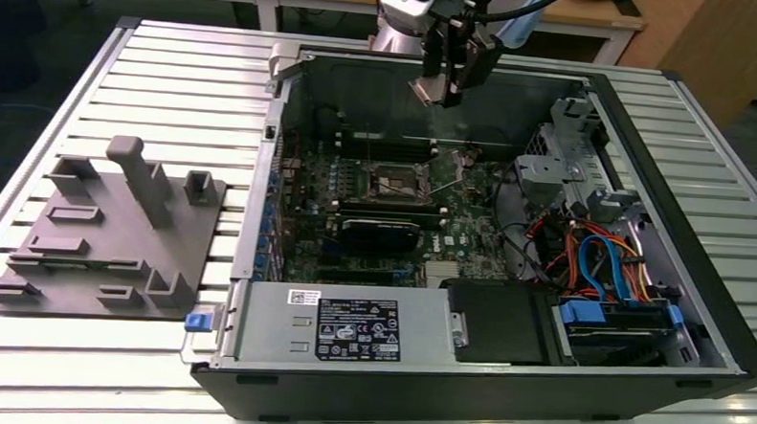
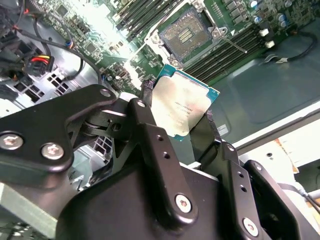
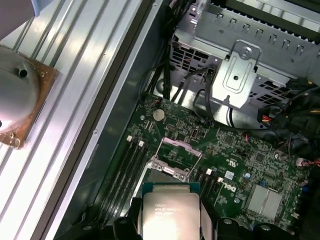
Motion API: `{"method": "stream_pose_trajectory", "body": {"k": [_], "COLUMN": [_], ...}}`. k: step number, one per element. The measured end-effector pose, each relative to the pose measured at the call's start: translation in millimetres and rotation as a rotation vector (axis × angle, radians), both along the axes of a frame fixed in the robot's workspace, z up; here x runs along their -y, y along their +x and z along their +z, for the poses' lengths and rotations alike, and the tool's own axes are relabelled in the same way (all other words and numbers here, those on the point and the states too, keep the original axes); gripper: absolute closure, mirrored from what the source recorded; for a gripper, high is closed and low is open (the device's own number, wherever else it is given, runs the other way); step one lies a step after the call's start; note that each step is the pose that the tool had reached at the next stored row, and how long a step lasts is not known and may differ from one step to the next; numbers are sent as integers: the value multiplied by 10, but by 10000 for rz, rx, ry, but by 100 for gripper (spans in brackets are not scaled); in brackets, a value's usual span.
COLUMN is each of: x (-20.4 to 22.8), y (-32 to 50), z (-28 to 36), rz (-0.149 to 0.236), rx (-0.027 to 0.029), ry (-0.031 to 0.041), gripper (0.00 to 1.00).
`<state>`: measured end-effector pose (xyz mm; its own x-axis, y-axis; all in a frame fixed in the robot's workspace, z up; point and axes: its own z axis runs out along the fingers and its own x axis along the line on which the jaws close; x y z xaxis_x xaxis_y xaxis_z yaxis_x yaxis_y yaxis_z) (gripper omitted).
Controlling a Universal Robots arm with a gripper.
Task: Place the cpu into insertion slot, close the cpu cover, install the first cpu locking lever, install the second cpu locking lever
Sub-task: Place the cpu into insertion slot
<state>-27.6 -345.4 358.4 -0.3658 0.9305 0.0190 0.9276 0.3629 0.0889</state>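
My gripper [image 1: 444, 93] hangs above the back of the open computer case, shut on the cpu [image 2: 183, 107], a small square chip with a silver-grey top and green rim. In both wrist views the chip sits between my two black fingers [image 2: 146, 94], also as the cpu [image 3: 170, 212]. The insertion slot [image 1: 399, 182] lies below on the green motherboard, apart from the chip, and it holds no chip. In the second wrist view the insertion slot [image 2: 184, 34] shows its contacts inside a silver rim. A thin locking lever [image 2: 234, 45] sticks out beside it. The cpu cover stands open.
A grey power supply box [image 1: 348, 328] fills the case's front. A drive cage [image 1: 553, 172] and coloured cables [image 1: 594, 255] crowd the exterior view's right. On the slatted table at the exterior view's left lies a grey fixture plate [image 1: 103, 233] with upright blocks. Memory slots [image 3: 125, 172] flank the socket.
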Motion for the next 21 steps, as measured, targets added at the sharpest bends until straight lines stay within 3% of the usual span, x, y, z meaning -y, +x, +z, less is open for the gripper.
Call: {"method": "stream_pose_trajectory", "body": {"k": [4, 18, 21], "x": [-1, 0, 0], "y": [-35, -39, -39], "z": [-1, -1, -4], "rz": [-27, -40, -432], "rx": [1, 0, 2], "ry": [-1, 0, 2], "gripper": [46, 46, 46]}}
